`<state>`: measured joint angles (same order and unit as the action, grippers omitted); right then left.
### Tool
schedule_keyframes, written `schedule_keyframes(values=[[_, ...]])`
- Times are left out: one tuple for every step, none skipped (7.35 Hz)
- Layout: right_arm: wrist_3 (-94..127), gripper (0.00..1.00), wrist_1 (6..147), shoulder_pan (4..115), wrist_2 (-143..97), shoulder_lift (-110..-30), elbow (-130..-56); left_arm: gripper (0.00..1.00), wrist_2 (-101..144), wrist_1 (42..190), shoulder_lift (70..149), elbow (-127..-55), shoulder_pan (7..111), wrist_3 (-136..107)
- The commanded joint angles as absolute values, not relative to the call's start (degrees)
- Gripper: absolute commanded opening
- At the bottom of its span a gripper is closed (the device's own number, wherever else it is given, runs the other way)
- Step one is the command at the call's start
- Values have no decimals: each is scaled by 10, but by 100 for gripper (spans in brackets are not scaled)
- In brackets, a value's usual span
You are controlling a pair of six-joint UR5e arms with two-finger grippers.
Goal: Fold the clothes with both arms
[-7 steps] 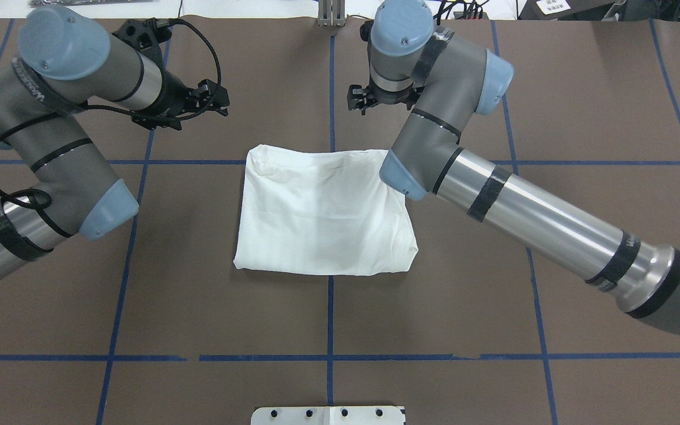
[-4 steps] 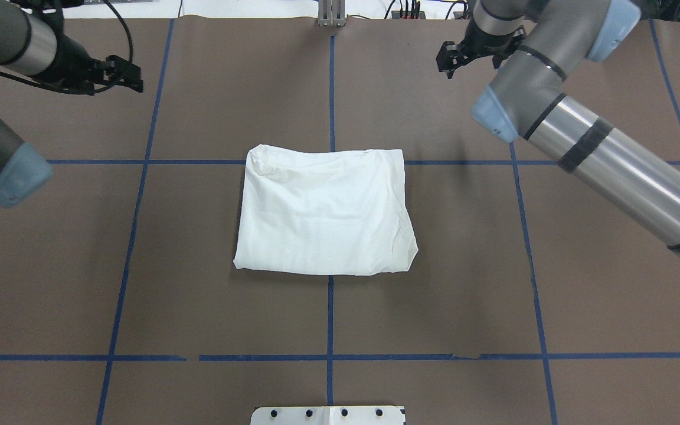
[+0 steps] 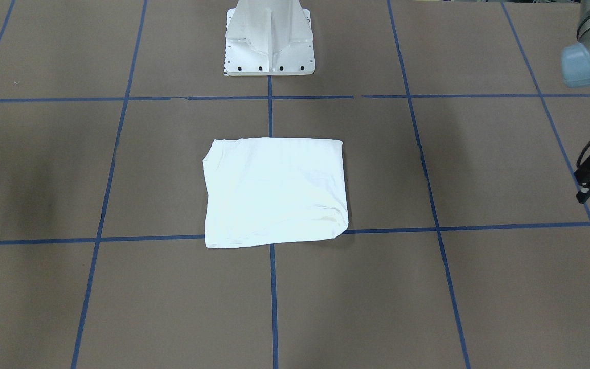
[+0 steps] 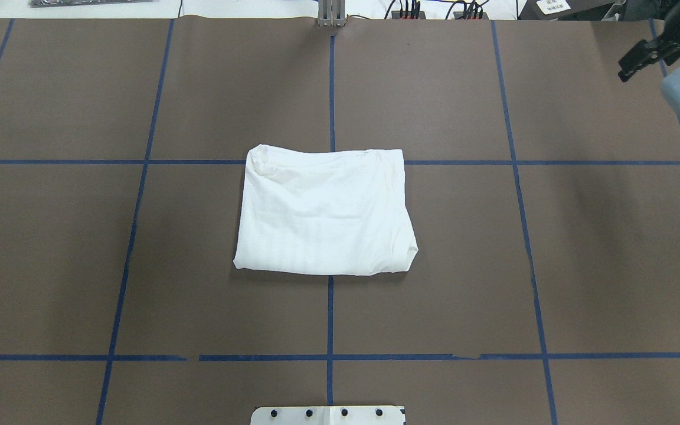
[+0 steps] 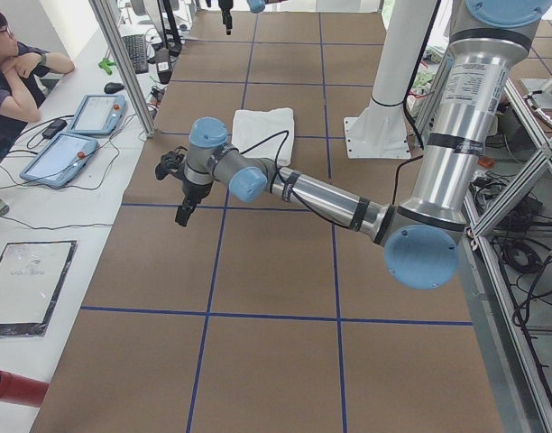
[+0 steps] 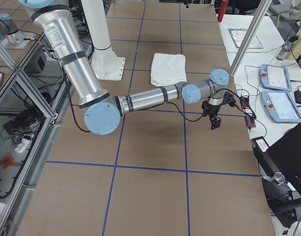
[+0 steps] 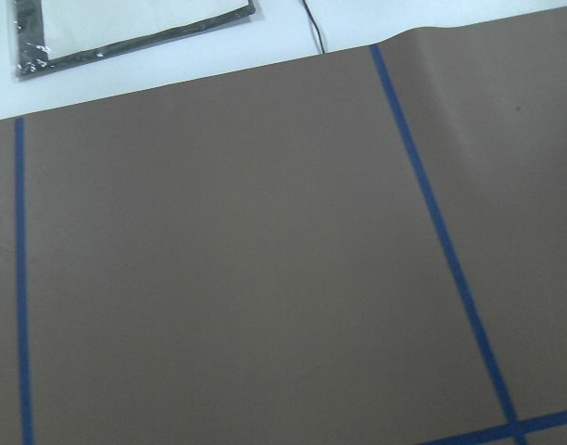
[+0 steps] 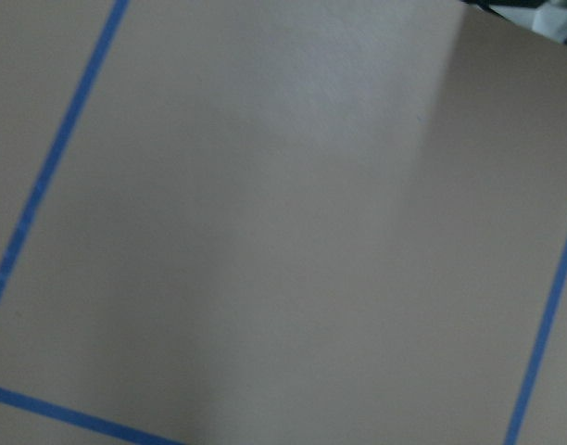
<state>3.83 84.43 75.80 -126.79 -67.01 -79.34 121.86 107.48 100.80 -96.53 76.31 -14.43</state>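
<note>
Grippers first: my left black two-finger gripper (image 5: 184, 215) and my right black two-finger gripper (image 6: 215, 123) hang above the brown blue-taped table (image 4: 198, 106), far out to either side of the white metal pedestal (image 3: 269, 38). Their jaws stand wide apart. The folded white cloth T-shirt (image 4: 325, 215) lies flat in front of that pedestal, well apart from both.

The shirt (image 4: 325, 212) is soft white cloth, matt and lightly creased. The table (image 4: 464, 265) wears a dull brown paper-like sheet crossed by smooth blue tape (image 4: 329, 319). The left arm (image 5: 330, 194) and right arm (image 6: 145, 98) show glossy bare-metal tubes, matt grey joints and smooth pale-blue caps. The pedestal (image 3: 269, 41) looks like white painted metal.
</note>
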Motion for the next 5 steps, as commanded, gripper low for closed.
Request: schedule_keyframes(values=[[5, 100, 821, 804, -1311, -738, -802, 100, 1258, 1072, 966, -970, 806, -61], [-5, 100, 816, 821, -1309, -764, -806, 100, 1253, 1100, 968, -963, 805, -58], [-5, 100, 812, 824, -1303, -782, -806, 100, 1252, 1107, 945, -952, 804, -57], [6, 100, 814, 828, -1303, -787, -806, 100, 1254, 1108, 938, -939, 806, -55], [13, 100, 820, 828, -1309, -789, -802, 100, 1259, 1097, 939, -937, 809, -55]])
